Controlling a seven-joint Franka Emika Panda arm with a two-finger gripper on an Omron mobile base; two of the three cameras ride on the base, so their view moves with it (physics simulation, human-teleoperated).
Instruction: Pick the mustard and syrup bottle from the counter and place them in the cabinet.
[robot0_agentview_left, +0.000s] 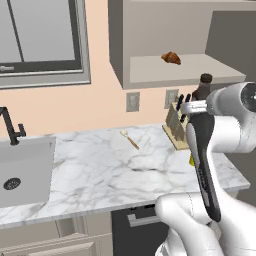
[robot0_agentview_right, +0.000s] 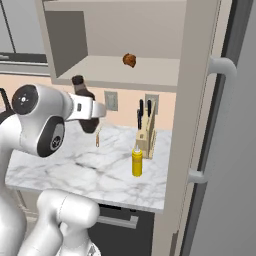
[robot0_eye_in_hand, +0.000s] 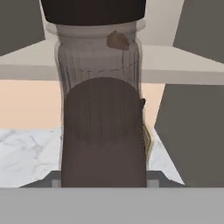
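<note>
White surface with grey veins; yellow mustard at its right; syrup bottle — dark brown, darker cap; grey-beige cabinet — beige shelf, brown croissant; tan knife block, black handles.

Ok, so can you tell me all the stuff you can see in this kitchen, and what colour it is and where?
syrup bottle: one, dark brown, held up in the air below the cabinet shelf.
mustard: one, yellow, standing on the counter by the knife block.
knife block: one, pale wood with dark handles, on the counter by the wall.
croissant: one, brown, on the cabinet shelf.
cabinet: one, grey-beige, open, on the wall.
counter: one, white marble.
small utensil: one, pale wood, lying on the counter.
sink: one, grey, left end of the counter, with a black tap.
window: one, grey frame, above the sink.
pincer: one, shut on the syrup bottle.
</note>
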